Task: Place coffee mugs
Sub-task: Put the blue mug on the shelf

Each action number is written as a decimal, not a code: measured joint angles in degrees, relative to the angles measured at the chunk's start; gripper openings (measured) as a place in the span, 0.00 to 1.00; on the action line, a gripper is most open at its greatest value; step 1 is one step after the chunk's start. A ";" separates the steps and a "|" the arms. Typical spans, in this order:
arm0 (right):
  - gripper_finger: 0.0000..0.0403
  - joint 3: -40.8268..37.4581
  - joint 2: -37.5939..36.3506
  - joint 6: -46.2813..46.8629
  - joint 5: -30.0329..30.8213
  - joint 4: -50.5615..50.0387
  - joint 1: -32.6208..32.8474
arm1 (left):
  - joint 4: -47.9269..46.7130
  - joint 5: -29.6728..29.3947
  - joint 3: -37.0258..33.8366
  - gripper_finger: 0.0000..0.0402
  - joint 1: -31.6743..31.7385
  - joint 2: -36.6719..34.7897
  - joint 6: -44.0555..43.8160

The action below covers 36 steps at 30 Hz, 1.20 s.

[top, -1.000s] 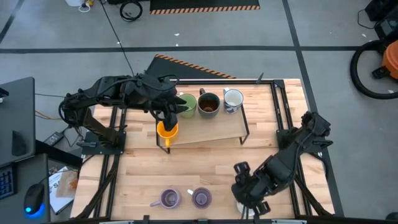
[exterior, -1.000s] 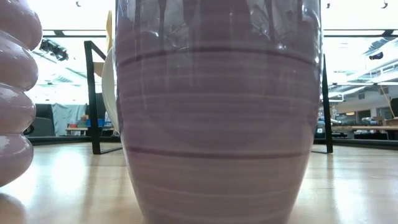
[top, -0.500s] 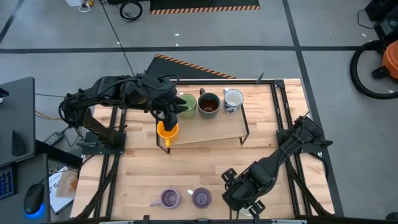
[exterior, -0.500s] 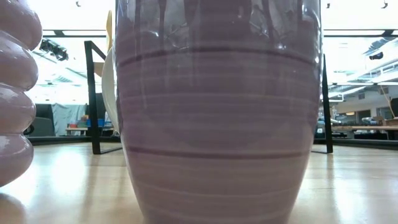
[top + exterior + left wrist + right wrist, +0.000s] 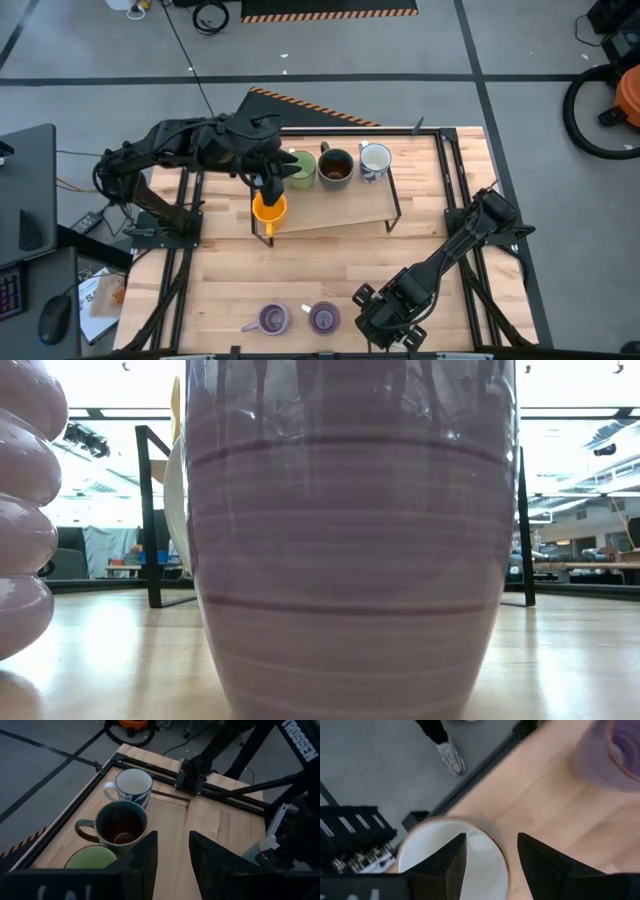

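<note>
The left gripper (image 5: 270, 190) is seen above the orange mug (image 5: 268, 209), fingers parted, at the raised board's left end. Two purple mugs (image 5: 273, 319) stand upright at the near edge. The right gripper (image 5: 487, 852), spread, straddles a white mug's (image 5: 430, 852) rim, shown only by its wrist view
</note>
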 joint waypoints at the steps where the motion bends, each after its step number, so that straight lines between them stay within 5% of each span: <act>1: 0.45 -0.84 0.00 0.07 -0.38 1.13 0.02 | 0.02 0.00 0.00 0.29 0.21 0.04 0.00; 13: 0.37 -9.72 0.00 -0.88 0.56 7.72 0.00 | 0.40 0.02 0.00 0.29 0.52 0.07 -0.01; 24: 0.09 -11.41 0.02 1.61 1.73 9.73 -0.81 | 0.33 0.02 0.00 0.29 0.49 0.07 0.04; 36: 0.10 -11.41 -4.98 11.22 1.98 0.93 -5.73 | 0.33 0.02 0.00 0.29 0.49 0.07 0.09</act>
